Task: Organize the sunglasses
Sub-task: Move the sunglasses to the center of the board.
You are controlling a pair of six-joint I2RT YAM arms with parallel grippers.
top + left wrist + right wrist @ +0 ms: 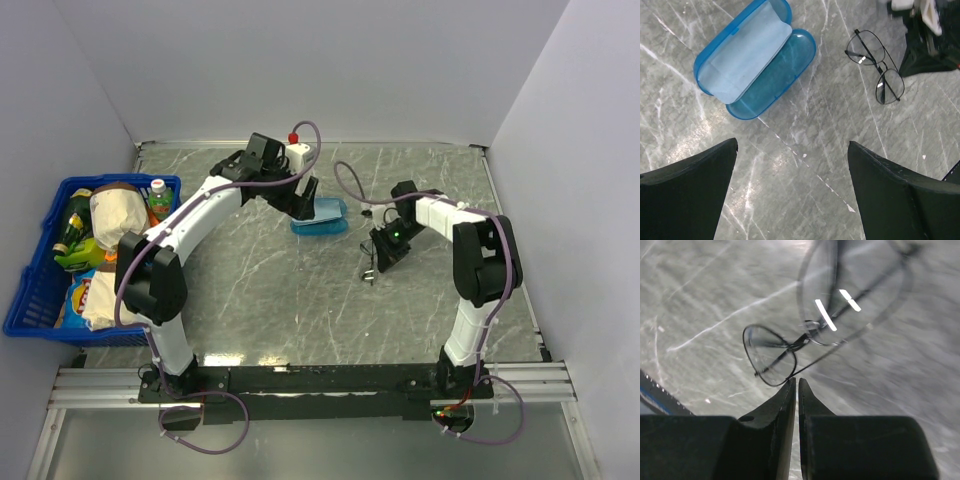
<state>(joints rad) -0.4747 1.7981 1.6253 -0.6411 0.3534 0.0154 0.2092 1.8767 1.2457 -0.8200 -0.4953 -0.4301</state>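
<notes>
**Right claw nips wire sunglasses beside open case**

The right claw (796,381), its jaws drawn to a thin slit, pinches the slim black frame of the sunglasses (880,65). They lie on the bench (805,165) near the open blue case (755,55). The left claw (792,142) hangs wide open and empty above. The pick-up appears to be in hand. The next move calls for a gentle lift across into the case without bending the wire.

1 camera looks down from behind; 2 wrist cameras share the sunglasses (878,66), right closest.
</notes>
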